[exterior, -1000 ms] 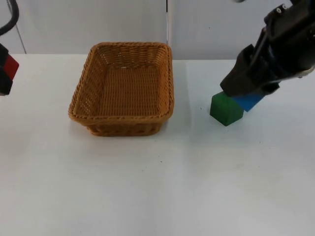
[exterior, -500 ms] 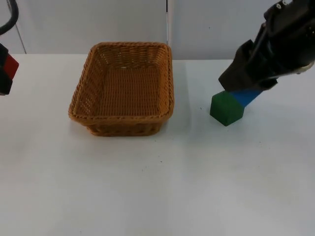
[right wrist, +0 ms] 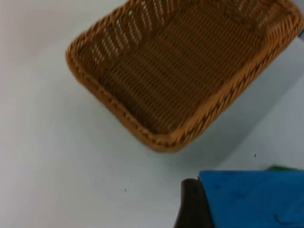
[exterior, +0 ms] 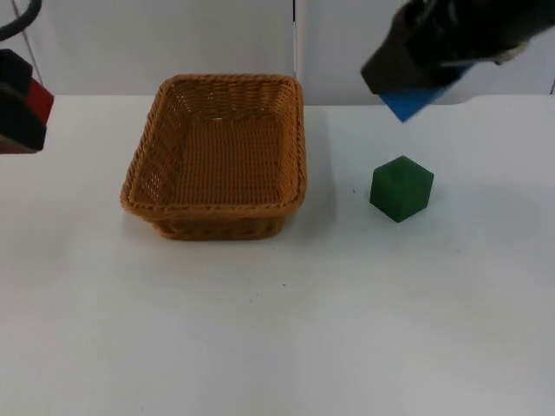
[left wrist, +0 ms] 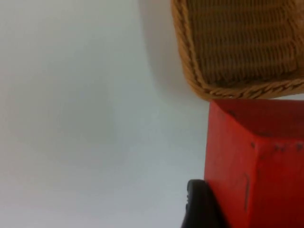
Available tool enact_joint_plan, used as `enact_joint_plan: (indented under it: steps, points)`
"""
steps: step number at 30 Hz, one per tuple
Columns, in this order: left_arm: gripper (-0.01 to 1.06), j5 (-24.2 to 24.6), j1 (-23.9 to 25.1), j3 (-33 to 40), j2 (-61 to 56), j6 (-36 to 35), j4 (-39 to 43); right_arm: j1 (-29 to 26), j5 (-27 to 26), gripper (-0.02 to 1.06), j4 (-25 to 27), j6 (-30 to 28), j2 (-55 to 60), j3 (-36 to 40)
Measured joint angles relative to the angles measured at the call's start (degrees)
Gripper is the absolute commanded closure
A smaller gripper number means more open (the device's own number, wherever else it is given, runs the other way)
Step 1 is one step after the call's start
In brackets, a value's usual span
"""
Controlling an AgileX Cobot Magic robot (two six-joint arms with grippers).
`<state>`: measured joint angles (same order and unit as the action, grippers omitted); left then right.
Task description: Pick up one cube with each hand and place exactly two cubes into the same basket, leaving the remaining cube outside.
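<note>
An empty brown wicker basket (exterior: 156, 195) stands on the white table, left of centre; its rim also appears in the left wrist view (left wrist: 223, 90) and the right wrist view (right wrist: 156, 140). My right gripper (exterior: 408, 91) hangs high to the basket's right, shut on a blue cube (exterior: 414, 102) (right wrist: 251, 197). Below it a green cube (exterior: 401, 188) rests alone on the table. At the far left my left gripper (exterior: 26, 117) is lifted and shut on a red cube (exterior: 40, 101) (left wrist: 254, 161).
The grey partition wall (exterior: 173, 39) closes off the table's far side just behind the basket. Open white table (exterior: 277, 329) stretches in front of the basket and the green cube.
My right gripper has lifted the blue cube up off the table beside the green cube and carried it leftward. The left gripper with the red cube has shifted slightly right and up.
</note>
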<state>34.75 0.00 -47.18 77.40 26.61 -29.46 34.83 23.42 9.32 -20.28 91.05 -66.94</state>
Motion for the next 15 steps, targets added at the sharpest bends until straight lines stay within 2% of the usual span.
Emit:
enact_joint_plan:
  steps: [4, 8, 9, 14, 15]
  points:
    - [1.05, -0.9, 0.0, 0.0, 1.1, 4.0, -4.8, 0.0, 3.2, 1.05, 0.0, 0.2, 5.2, -5.9]
    - [1.05, -2.5, 0.0, 0.0, 2.4, 10.2, -11.0, 0.0, 7.0, 1.05, 0.0, 1.3, 12.6, -15.6]
    - [1.05, -2.5, 0.0, 0.0, 2.4, 10.2, -11.0, 0.0, 7.0, 1.05, 0.0, 1.3, 12.6, -15.6]
    - [1.05, -4.6, 0.0, 0.0, 5.5, 17.2, -17.2, 0.0, 11.6, 1.05, 0.0, 1.4, 22.7, -29.5]
    - [1.05, -4.6, 0.0, 0.0, 5.5, 17.2, -17.2, 0.0, 11.6, 1.05, 0.0, 1.4, 22.7, -29.5]
